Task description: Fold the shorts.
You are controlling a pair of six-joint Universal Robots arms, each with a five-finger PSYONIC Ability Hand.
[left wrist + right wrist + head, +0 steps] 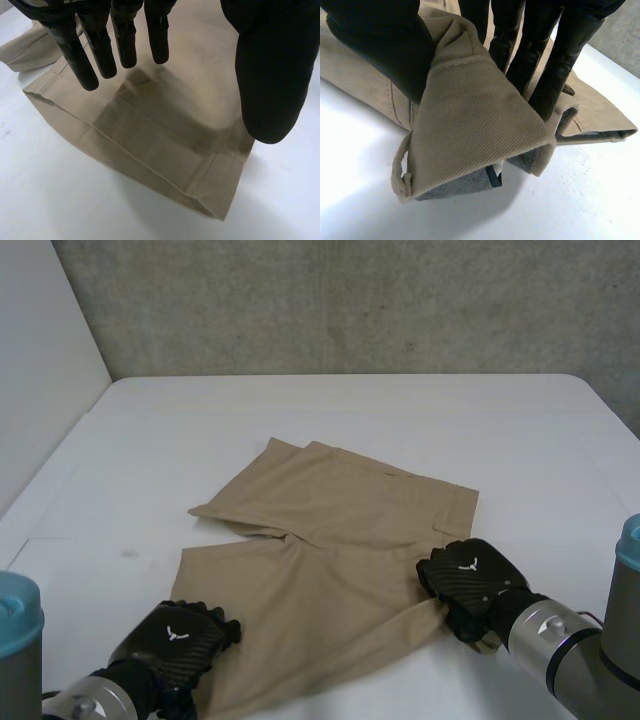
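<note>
Shorts [330,540], tan: lying flat on the table [150,440], legs toward the left arm, waistband toward the right arm. Left hand [180,640]: over the near leg's hem [150,165], fingers [105,45] straight and slightly spread, thumb apart, holding nothing. Right hand [470,580]: at the near waistband corner [470,125], which is pinched between thumb [380,40] and fingers and lifted, grey lining showing.

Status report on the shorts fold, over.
Left hand open over a leg hem. Right hand shut on waistband corner. Shorts otherwise flat, unfolded, on white table. Nothing in the way.
</note>
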